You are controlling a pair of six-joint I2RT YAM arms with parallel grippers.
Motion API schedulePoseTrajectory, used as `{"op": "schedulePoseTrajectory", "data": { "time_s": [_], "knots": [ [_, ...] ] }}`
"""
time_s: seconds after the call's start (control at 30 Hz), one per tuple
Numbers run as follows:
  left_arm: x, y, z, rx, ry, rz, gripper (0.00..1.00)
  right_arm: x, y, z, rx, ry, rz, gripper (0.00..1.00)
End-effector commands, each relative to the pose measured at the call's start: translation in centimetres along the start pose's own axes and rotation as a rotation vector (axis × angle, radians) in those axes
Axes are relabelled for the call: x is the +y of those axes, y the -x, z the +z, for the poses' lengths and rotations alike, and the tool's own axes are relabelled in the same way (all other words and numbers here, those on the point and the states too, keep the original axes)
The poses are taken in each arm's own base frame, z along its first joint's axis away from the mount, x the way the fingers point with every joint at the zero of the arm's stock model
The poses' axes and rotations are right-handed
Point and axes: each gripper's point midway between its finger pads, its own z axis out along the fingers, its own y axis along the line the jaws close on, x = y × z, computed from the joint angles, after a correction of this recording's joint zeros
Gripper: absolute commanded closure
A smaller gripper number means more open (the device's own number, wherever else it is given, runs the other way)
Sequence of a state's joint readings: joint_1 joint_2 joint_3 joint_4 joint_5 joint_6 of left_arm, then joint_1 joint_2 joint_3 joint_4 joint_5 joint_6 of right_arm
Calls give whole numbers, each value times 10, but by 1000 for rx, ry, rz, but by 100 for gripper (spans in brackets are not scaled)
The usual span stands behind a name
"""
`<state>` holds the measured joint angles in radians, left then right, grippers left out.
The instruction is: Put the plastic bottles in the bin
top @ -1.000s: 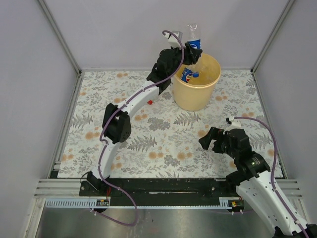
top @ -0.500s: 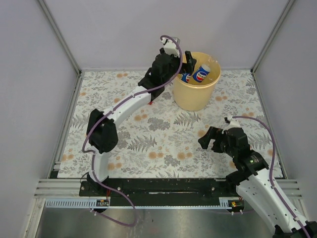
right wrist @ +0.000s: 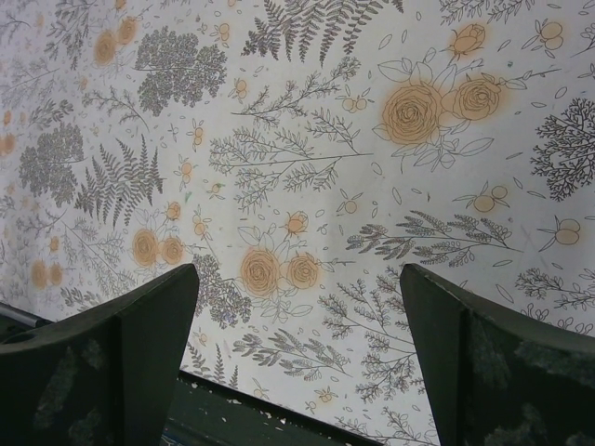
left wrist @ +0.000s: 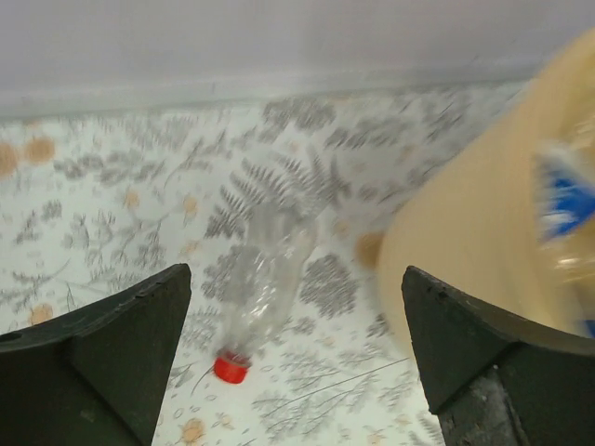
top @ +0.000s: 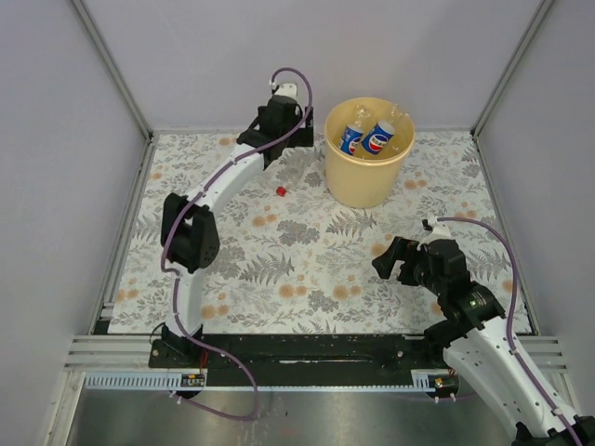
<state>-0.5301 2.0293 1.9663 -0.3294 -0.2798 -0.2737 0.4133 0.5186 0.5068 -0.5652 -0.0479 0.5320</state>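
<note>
Left gripper (left wrist: 296,269): raised at the far side of the table, just left of the bin. Jaws spread wide, nothing between them, touching nothing.

Clear bottle (left wrist: 265,279): lies on its side on the floral cloth (top: 307,269), below the left gripper and just left of the bin, not touching it. Long axis runs from its red cap (left wrist: 231,369) at the near end away toward the back wall (left wrist: 279,37), slanting slightly right. In the top view only the cap shows plainly; the body is lost against the pattern.

Bin (top: 367,181): upright at the far edge of the cloth, close to the back wall. Two blue-labelled bottles (top: 379,137) lean inside it side by side, upper ends toward the far rim.

Right gripper (right wrist: 299,269): low over the near right of the cloth, well apart from the bin. Jaws spread wide, empty, only cloth below.

Room: broad bare cloth between the arms; side panels close in left and right.
</note>
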Motion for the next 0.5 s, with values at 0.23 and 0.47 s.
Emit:
{"op": "schedulePoseTrajectory", "data": {
  "time_s": [0.23, 0.47],
  "knots": [
    [57, -122, 77, 373, -7, 2, 1, 13, 9, 1, -11, 47, -10, 1],
    [45, -141, 91, 393, -102, 27, 5, 16, 10, 7, 7, 46, -14, 1]
  ]
}}
